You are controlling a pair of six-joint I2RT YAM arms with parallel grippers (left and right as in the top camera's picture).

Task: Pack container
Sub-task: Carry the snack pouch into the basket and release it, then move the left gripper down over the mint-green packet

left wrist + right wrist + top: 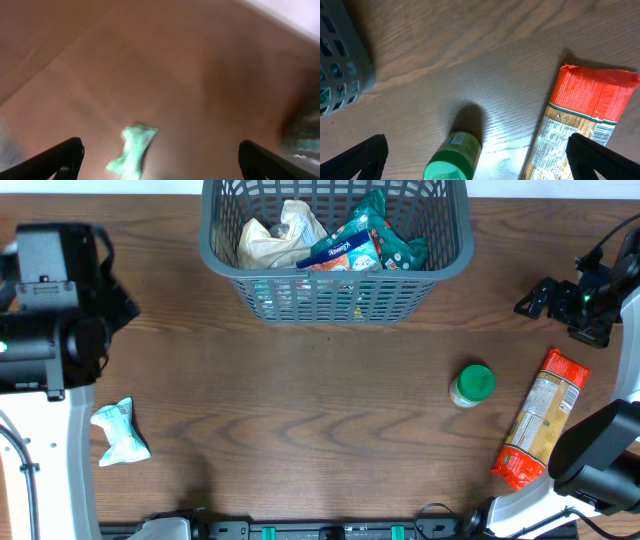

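Observation:
The container, a dark grey lattice basket (pixel 335 298), stands at the back centre and holds a beige bag (pixel 275 240) and several teal packets (pixel 365 240). Its corner shows in the right wrist view (pixel 342 65). A mint-green packet (pixel 120 432) lies at the front left, blurred in the left wrist view (pixel 132 152). My left gripper (pixel 160 161) is open and empty above it. A green-lidded jar (pixel 472 385) and a red-ended pasta packet (pixel 540 420) sit at the right. My right gripper (pixel 545 298) is open and empty above the jar (pixel 454 160) and the pasta packet (pixel 580 120).
The left arm's black body (pixel 50 310) hangs over the table's left side. The right arm's base (pixel 600 450) overlaps the front right corner beside the pasta packet. Bare wooden tabletop (pixel 300 410) lies between the basket and the front edge.

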